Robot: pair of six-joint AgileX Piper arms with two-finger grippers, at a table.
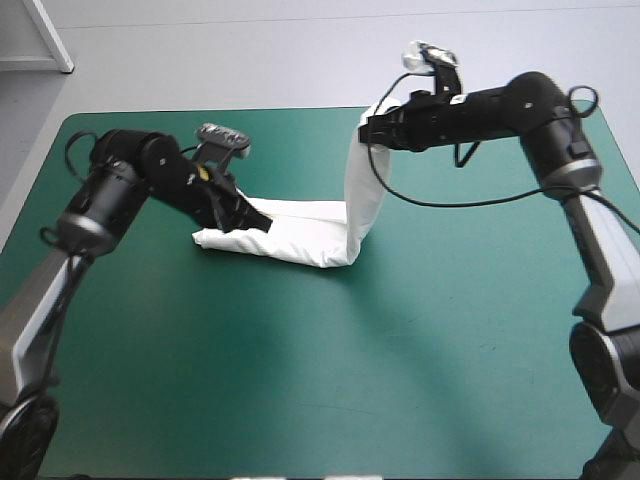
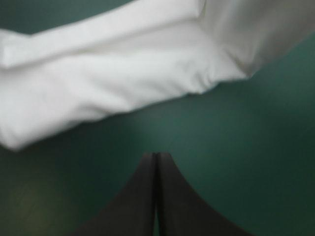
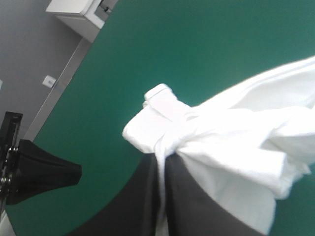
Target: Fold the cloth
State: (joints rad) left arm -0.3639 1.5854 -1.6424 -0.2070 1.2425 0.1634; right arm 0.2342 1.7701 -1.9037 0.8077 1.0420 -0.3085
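- Left jaws closed on nothing, high over the table (image 1: 400, 380), at the left end of the T-shirt (image 1: 300, 243).
- Right jaws clamp a bunched T-shirt end, raised near table's far edge.
- T-shirt lies as folded strip mid-table, right part rising.

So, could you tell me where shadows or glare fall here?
High view: a soft shadow lies on the teal-green cover under the left arm, a sheen toward the near edge. Left wrist view: the T-shirt shows mild shading. Right wrist view: grey shadows mark its folds.
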